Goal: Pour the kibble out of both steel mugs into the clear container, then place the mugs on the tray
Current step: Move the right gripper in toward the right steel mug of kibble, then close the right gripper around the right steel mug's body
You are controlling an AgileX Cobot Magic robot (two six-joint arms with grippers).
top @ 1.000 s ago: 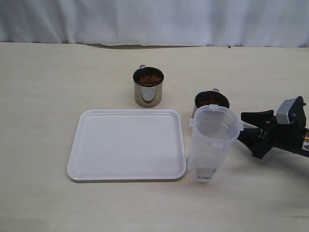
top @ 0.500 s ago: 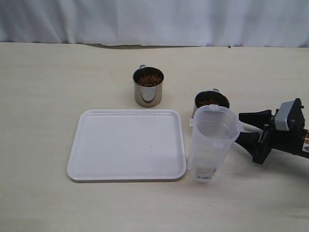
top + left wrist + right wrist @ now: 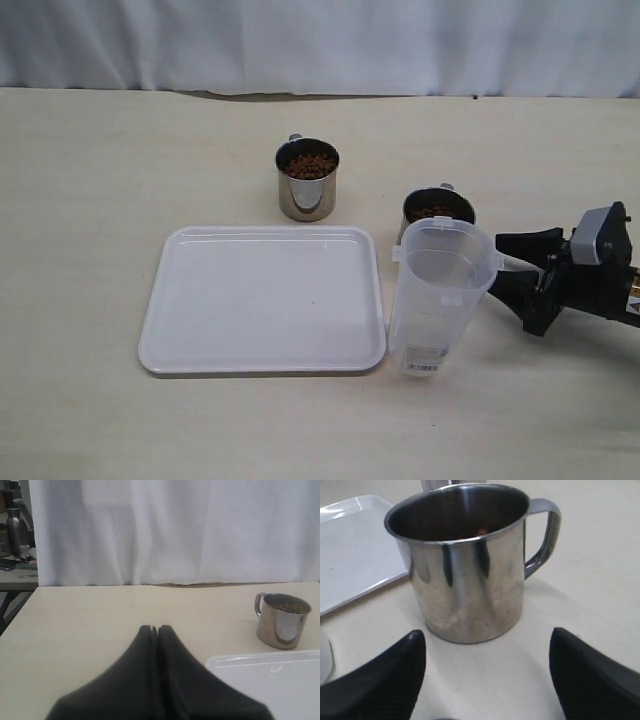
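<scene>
Two steel mugs hold reddish-brown kibble [image 3: 311, 164]: one [image 3: 308, 180] stands behind the white tray [image 3: 264, 298], the other [image 3: 438, 211] sits just behind the clear container [image 3: 438, 297], which stands upright at the tray's right edge. My right gripper [image 3: 511, 264] is open, low over the table, a short way right of the nearer mug [image 3: 465, 562]; its fingertips [image 3: 565, 642] point at the mug without touching it. My left gripper [image 3: 156, 628] is shut on nothing, out of the exterior view; the far mug [image 3: 280, 620] and a tray corner [image 3: 260, 670] lie ahead of it.
A white curtain [image 3: 320, 45] hangs along the table's far edge. In the left wrist view, a side table [image 3: 15, 570] with a dark bottle stands beyond the table's end.
My right gripper has shifted slightly over the last second, still open beside the nearer mug. Mugs, container and tray have not moved.
</scene>
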